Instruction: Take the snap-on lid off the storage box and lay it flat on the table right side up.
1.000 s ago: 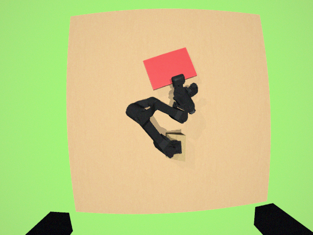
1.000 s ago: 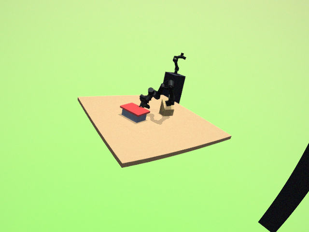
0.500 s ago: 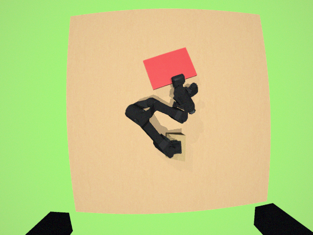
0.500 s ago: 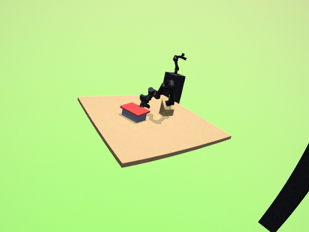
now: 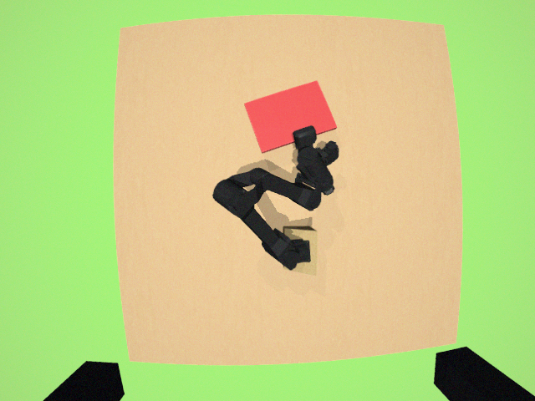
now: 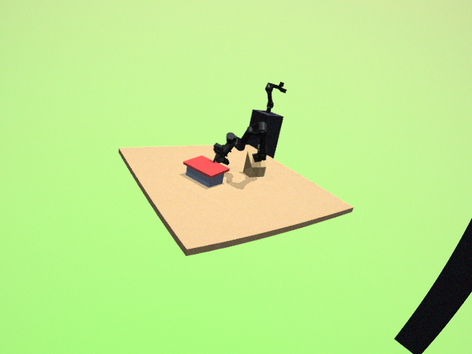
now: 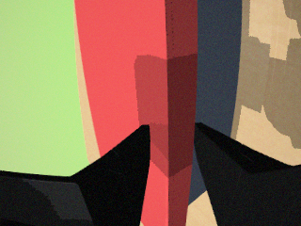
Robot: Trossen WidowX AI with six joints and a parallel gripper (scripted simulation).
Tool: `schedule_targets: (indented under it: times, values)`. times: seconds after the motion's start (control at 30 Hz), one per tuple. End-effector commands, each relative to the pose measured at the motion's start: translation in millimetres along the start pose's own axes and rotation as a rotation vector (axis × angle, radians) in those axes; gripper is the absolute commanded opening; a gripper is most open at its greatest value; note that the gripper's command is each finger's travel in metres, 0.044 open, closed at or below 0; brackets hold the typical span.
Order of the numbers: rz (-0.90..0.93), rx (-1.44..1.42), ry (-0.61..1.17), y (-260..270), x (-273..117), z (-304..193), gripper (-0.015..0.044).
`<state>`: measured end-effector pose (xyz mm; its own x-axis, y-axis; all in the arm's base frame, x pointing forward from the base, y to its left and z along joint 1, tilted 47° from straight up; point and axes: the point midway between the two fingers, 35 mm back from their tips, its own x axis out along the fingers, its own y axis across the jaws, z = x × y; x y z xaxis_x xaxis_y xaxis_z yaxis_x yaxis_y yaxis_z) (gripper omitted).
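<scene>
The red lid [image 5: 285, 114] [image 6: 203, 165] [image 7: 122, 56] sits right side up on the blue storage box [image 6: 201, 178] [image 7: 218, 56], which stands on the table. No gap shows between them in the exterior view. My gripper [image 5: 304, 138] [image 6: 214, 161] [image 7: 171, 131] is shut on the lid's long edge nearest the arm base, to the right of its middle in the top view. In the wrist view one finger is over the lid's top and the other is on the side where the box wall shows. The exact contact under the lid's rim is hidden.
The tan arm base block [image 5: 312, 265] [image 6: 256, 172] stands on the table [image 5: 181, 280] [image 6: 243, 213], with the arm folded between it and the box. A dark pedestal [image 6: 277, 125] with a small black arm [image 6: 270, 95] stands behind the table.
</scene>
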<state>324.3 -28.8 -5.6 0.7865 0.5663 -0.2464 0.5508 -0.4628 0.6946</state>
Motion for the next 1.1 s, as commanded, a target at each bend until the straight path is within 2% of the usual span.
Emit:
schedule_targets:
  times: [0.0,1.07]
  values:
    - [0.002,-0.005,0.001,1.6,-1.1,0.0,0.0]
    - [0.0,0.0,0.0,2.4,1.4,0.1,0.0]
